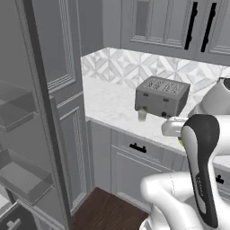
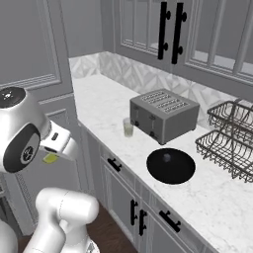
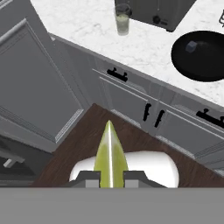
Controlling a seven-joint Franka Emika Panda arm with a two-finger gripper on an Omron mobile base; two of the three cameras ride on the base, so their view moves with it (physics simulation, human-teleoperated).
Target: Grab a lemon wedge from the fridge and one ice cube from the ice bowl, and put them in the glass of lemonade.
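My gripper [image 3: 110, 177] is shut on the lemon wedge [image 3: 110, 154], a yellow-green slice standing up between the two finger tips in the hand view. The wedge also peeks out under the hand [image 2: 50, 158] in the right base view. I hold it in the air over the dark wood floor, in front of the lower cabinets. The glass of lemonade [image 2: 128, 127] stands on the marble counter beside the grey toaster [image 2: 163, 114]. A black ice bowl [image 3: 205, 61] with one ice cube [image 3: 190, 46] sits on the counter right of the glass. The fridge [image 1: 20, 134] is at far left, its pale shelves showing.
A wire dish rack [image 2: 230, 133] stands at the counter's right end. Panelled grey cabinets with black handles [image 2: 168, 29] hang above the counter, and drawers and doors [image 3: 131, 94] run below it. A tall grey panel [image 1: 63, 90] separates the fridge from the counter.
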